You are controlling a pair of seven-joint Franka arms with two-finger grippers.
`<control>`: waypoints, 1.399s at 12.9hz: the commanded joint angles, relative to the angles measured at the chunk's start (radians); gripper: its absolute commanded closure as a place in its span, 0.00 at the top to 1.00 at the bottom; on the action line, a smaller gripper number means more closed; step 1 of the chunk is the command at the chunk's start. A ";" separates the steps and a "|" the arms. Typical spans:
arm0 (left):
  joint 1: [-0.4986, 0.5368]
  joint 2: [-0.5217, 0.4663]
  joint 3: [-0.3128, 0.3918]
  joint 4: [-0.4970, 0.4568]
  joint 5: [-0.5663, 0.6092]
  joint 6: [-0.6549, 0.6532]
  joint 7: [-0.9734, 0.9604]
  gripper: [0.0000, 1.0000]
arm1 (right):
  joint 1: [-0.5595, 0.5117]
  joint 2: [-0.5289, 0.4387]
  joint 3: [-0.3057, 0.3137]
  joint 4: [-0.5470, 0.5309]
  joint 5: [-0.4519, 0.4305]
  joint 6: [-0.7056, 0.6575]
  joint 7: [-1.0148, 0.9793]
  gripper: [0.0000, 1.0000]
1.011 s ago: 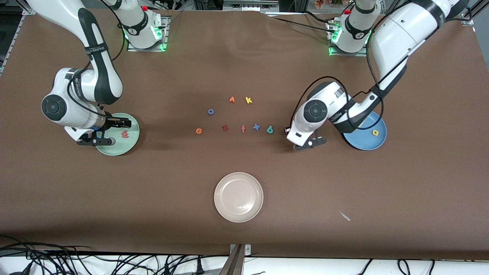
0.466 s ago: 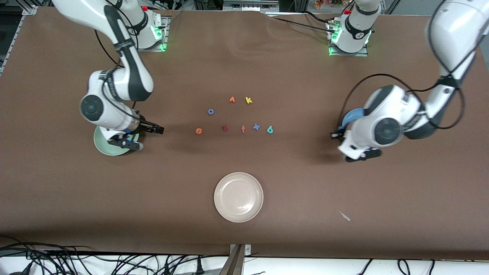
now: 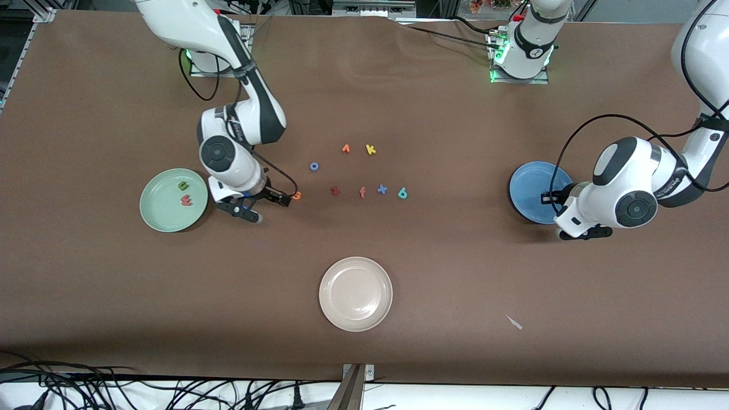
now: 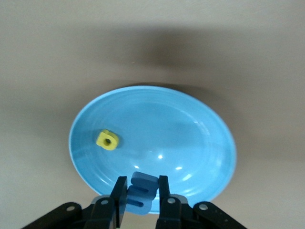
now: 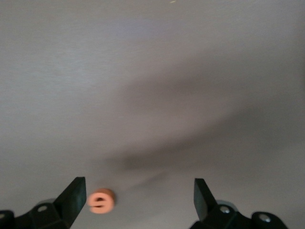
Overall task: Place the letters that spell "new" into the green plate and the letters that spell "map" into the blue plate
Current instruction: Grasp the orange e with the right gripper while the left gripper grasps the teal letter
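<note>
The green plate (image 3: 165, 219) holds the green "n" (image 3: 183, 185) and the pinkish-red "w" (image 3: 185, 199). My right gripper (image 3: 266, 207) is open low over the table. The orange "e" (image 3: 296, 195) lies just inside one of its fingers (image 5: 71, 200), also seen as the "e" (image 5: 101, 200) in the right wrist view. My left gripper (image 4: 143, 193) is shut on the blue "m" (image 4: 142, 191), over the rim of the blue plate (image 3: 527, 185). The yellow letter (image 4: 107, 140) lies in that plate. The teal letter (image 3: 402, 193) lies on the table.
Loose letters mid-table: orange "v"-like (image 3: 345, 148), yellow "k" (image 3: 371, 150), blue "o" (image 3: 314, 166), dark red "z" (image 3: 335, 191), an "f" (image 3: 362, 192), blue "x" (image 3: 382, 189). A cream plate (image 3: 356, 319) sits nearer the front camera.
My right gripper left the green plate and moved across to the orange "e"; the "n" now shows in the plate. My left arm swung from beside the teal letter to the blue plate.
</note>
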 commanded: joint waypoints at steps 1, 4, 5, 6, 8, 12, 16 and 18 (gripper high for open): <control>0.002 0.040 0.030 -0.014 0.045 0.036 0.019 0.24 | 0.045 0.074 -0.010 0.085 0.019 -0.002 0.086 1.00; 0.000 0.038 0.040 -0.014 0.044 0.053 0.019 0.92 | 0.071 0.083 -0.010 0.077 0.020 0.009 0.090 0.95; 0.000 0.034 0.036 -0.009 0.042 0.048 0.017 1.00 | 0.074 0.085 -0.008 0.076 0.020 0.009 0.090 0.92; 0.000 0.029 0.027 0.001 0.030 0.039 0.017 1.00 | 0.079 0.093 -0.008 0.077 0.020 0.012 0.090 0.90; 0.003 -0.001 -0.026 0.008 0.022 0.031 0.001 1.00 | 0.082 0.097 -0.008 0.077 0.022 0.015 0.090 0.82; -0.007 -0.006 -0.155 0.020 -0.056 0.028 -0.253 1.00 | 0.082 0.102 0.004 0.077 0.022 0.015 0.090 0.71; -0.154 0.004 -0.189 0.015 -0.099 0.128 -0.595 0.99 | 0.084 0.110 0.010 0.077 0.022 0.023 0.089 0.62; -0.272 0.021 -0.143 0.017 -0.091 0.223 -0.770 0.99 | 0.082 0.111 0.012 0.077 0.022 0.026 0.089 0.54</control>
